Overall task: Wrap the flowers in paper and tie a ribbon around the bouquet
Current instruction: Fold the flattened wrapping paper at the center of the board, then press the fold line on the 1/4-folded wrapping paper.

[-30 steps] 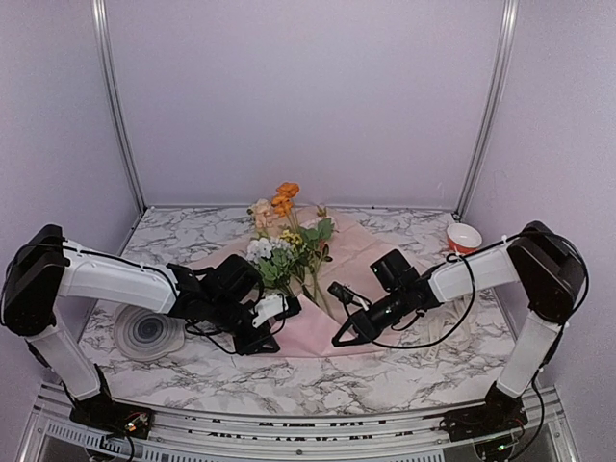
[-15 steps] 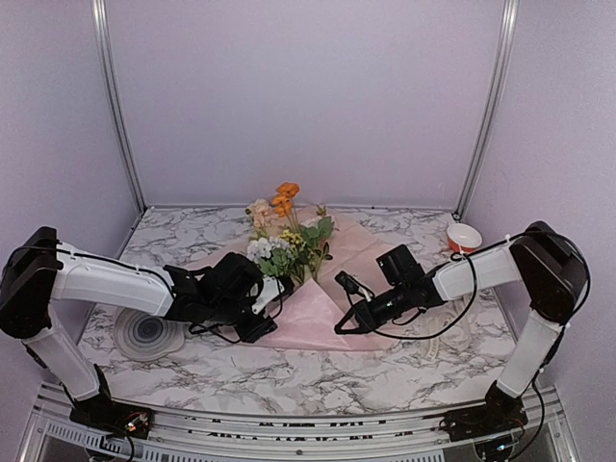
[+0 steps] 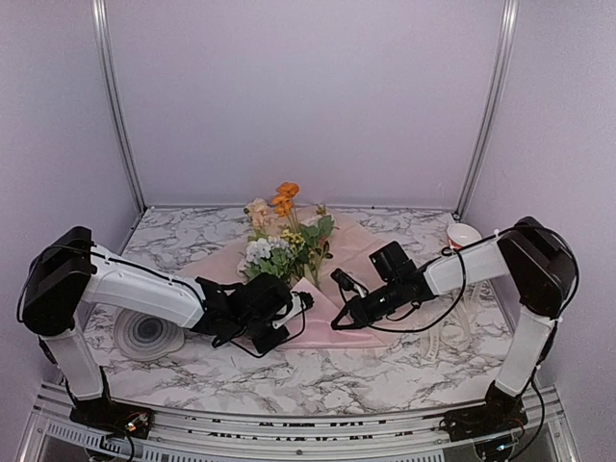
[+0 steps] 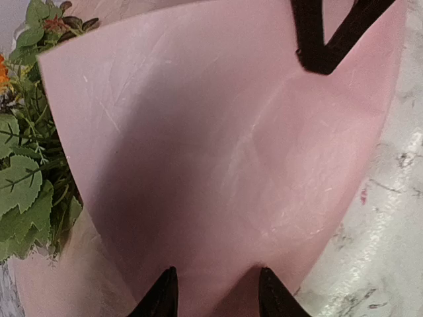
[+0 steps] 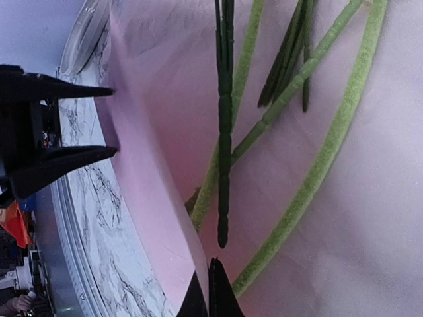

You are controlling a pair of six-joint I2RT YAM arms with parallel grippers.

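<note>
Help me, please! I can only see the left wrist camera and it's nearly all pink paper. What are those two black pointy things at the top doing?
Observer: They're the fingers of the right end effector. Its own wrist camera shows it shut on the raised edge of the paper.
Operator: Where did the green stems go?
Observer: In the right wrist view, the stems of the flowers lie on the sheet next to the lifted flap, not wrapped yet.
Operator: Is anything else around?
Observer: The top camera shows a grey ringed disc out to the left of the paper.
</note>
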